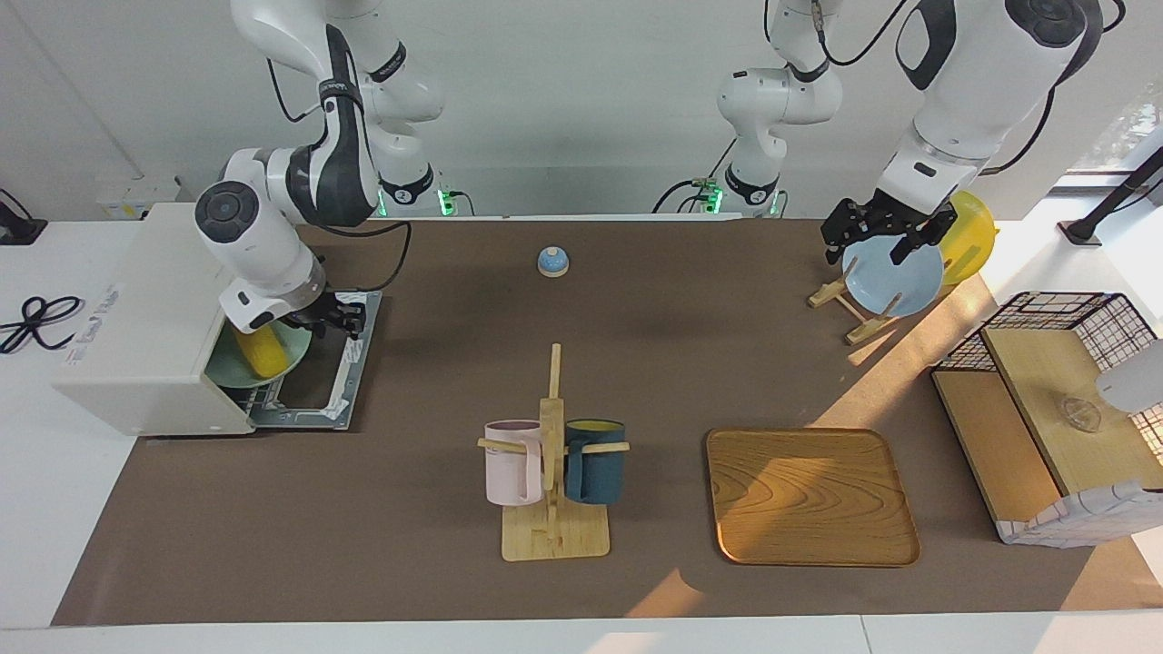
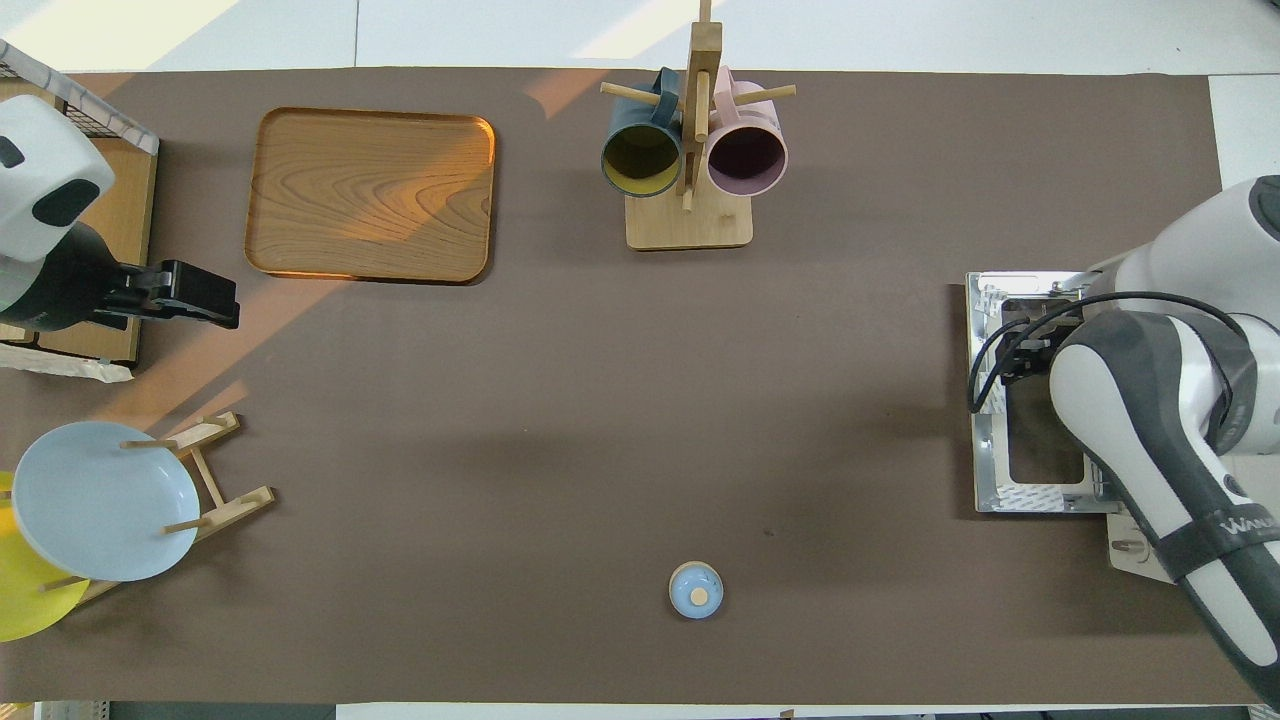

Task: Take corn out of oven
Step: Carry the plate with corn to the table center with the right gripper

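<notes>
The corn [image 1: 258, 353] lies on a green plate [image 1: 293, 349] inside the oven [image 1: 145, 318], at the right arm's end of the surface. The oven door [image 1: 320, 391] is folded down flat, so the mouth is free. My right pincer [image 1: 338, 318] hangs over this door, just beside the plate's rim, and it carries nothing; how wide it stands I cannot tell. I judge that the step in hand is the reach for the corn. To do it well, I should go in low and level, under the oven's top edge, and take the cob across its middle, because it is smooth and could roll on the plate. My left pincer [image 1: 872, 238] waits, spread wide, between a tray and a blue plate [image 1: 895, 277] on its rack.
</notes>
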`<control>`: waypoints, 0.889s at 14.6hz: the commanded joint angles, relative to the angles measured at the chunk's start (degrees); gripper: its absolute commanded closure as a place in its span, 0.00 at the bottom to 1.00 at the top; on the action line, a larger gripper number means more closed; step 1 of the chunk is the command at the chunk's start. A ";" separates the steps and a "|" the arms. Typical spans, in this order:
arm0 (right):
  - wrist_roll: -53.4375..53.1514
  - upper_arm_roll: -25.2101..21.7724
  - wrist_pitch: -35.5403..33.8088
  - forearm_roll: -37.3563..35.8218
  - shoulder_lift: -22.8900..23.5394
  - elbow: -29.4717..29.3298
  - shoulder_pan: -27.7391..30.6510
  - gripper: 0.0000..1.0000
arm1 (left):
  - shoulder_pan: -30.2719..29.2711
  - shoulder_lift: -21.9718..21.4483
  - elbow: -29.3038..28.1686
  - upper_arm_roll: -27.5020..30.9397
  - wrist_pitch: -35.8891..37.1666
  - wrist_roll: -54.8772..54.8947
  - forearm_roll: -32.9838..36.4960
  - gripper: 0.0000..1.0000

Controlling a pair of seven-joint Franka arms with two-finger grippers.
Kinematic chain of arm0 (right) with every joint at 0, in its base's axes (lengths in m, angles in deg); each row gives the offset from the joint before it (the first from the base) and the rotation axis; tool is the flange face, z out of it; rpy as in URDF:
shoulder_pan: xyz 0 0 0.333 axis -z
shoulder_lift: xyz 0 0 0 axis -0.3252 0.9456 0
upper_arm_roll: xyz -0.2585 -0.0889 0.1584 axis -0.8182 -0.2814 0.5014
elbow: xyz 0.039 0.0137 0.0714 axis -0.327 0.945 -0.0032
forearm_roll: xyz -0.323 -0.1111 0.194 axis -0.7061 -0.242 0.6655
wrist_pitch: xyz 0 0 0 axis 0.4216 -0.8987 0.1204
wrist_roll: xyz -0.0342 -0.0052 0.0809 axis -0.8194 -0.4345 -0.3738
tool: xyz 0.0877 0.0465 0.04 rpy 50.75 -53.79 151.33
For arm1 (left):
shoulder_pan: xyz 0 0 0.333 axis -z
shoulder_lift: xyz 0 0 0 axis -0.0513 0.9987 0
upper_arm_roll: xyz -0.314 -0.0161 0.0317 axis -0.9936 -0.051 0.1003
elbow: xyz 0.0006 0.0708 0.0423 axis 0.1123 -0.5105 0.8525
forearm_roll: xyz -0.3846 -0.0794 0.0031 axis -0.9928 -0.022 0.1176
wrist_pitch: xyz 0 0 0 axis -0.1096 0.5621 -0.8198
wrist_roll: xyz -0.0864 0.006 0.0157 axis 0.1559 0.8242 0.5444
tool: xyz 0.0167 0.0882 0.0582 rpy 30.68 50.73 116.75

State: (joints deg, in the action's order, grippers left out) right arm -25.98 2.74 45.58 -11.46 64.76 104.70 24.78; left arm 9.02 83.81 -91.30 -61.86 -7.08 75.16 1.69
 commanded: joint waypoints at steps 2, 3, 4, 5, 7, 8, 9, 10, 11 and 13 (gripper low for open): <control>4.32 0.38 -0.02 -2.49 -0.81 1.44 2.81 0.43 | 0.25 0.00 0.34 0.35 0.56 0.14 0.67 0.00; 4.50 0.47 0.24 -3.11 -0.99 1.97 3.16 0.44 | 0.25 0.00 0.34 0.35 0.56 0.14 0.67 0.00; 5.28 0.47 0.77 -3.20 -1.25 3.02 3.69 0.47 | 0.25 0.00 0.34 0.35 0.56 0.14 0.67 0.00; 6.42 0.47 2.43 -3.20 -1.69 4.16 3.78 0.51 | 0.25 0.00 0.34 0.35 0.56 0.14 0.67 0.00; 7.57 0.47 6.12 -3.29 -2.21 6.71 4.48 0.57 | 0.25 0.00 0.34 0.26 0.56 0.14 0.67 0.00; 8.10 0.47 6.74 -3.29 -2.57 7.50 4.49 0.69 | 0.25 0.08 0.34 0.35 0.56 0.14 0.67 0.00; 8.54 0.39 6.75 -3.47 -2.57 7.51 4.40 0.98 | 0.25 0.00 0.34 0.35 0.56 0.14 0.67 0.00; 8.80 0.38 6.58 -4.51 -2.57 7.33 3.79 1.00 | 0.25 0.00 0.34 0.35 0.56 0.14 0.67 0.00; 8.72 0.73 6.14 -7.65 -2.57 7.07 3.17 1.00 | 0.25 0.08 0.34 0.35 0.56 0.14 0.67 0.00; 8.46 0.91 4.22 -10.41 -2.13 5.24 -0.50 1.00 | 0.25 0.00 0.34 0.35 0.56 0.14 0.67 0.00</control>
State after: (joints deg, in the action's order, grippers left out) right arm -18.19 3.30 50.77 -19.51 63.24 109.94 26.81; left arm 9.02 83.81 -91.30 -61.86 -7.08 75.16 1.70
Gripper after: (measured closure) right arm 0.938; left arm 0.000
